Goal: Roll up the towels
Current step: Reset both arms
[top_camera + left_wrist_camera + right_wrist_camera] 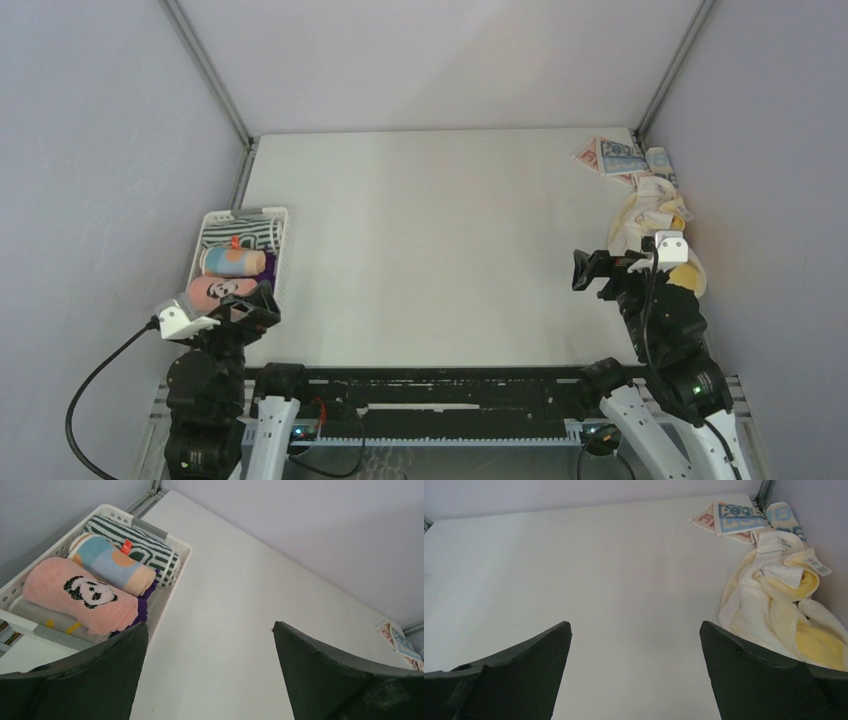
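Rolled towels lie in the white basket (283,228) at the left: a salmon-pink one with a panda face (75,592), a light-blue one with orange patches (110,563), a striped one (145,545), and a purple one (145,605) partly hidden beneath. A crumpled cream-yellow towel (774,605) and blue-printed towels (736,517) lie at the far right corner, also in the top view (645,205). My left gripper (210,630) is open and empty beside the basket. My right gripper (636,627) is open and empty, left of the yellow towel.
Grey walls close in the table (430,240) on three sides, with metal corner posts at the back. The basket (172,575) stands against the left wall. The arm bases and a black rail sit at the near edge.
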Robot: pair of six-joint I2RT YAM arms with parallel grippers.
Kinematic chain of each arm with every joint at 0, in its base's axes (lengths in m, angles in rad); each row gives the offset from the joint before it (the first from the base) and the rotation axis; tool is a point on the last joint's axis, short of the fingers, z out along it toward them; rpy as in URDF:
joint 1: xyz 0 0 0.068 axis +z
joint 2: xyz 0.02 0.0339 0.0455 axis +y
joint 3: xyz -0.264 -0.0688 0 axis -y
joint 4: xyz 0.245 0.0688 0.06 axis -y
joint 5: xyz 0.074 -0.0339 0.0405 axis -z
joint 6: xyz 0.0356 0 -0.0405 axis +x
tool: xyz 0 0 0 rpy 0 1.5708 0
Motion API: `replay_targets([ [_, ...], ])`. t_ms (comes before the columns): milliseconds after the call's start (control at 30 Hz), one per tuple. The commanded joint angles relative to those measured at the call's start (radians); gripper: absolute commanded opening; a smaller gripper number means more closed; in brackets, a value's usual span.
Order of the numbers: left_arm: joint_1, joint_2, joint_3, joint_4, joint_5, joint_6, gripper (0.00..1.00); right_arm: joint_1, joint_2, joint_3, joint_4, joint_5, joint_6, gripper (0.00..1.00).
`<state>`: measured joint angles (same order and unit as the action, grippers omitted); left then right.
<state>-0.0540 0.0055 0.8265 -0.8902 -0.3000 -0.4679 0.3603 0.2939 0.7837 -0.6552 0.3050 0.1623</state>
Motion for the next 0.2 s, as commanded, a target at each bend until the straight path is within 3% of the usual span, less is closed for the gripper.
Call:
replay_targets([
  [0, -0.004, 0.002, -0.005, 0.061, 0.022, -0.012, 1.0, -0.003, -0.013, -0.008, 0.038, 0.008, -0.022, 1.0],
  [167, -0.004, 0.003, -0.003, 0.059, 0.015, -0.014, 1.0, -0.003, -0.016, -0.009, 0.037, 0.007, -0.023, 1.0],
])
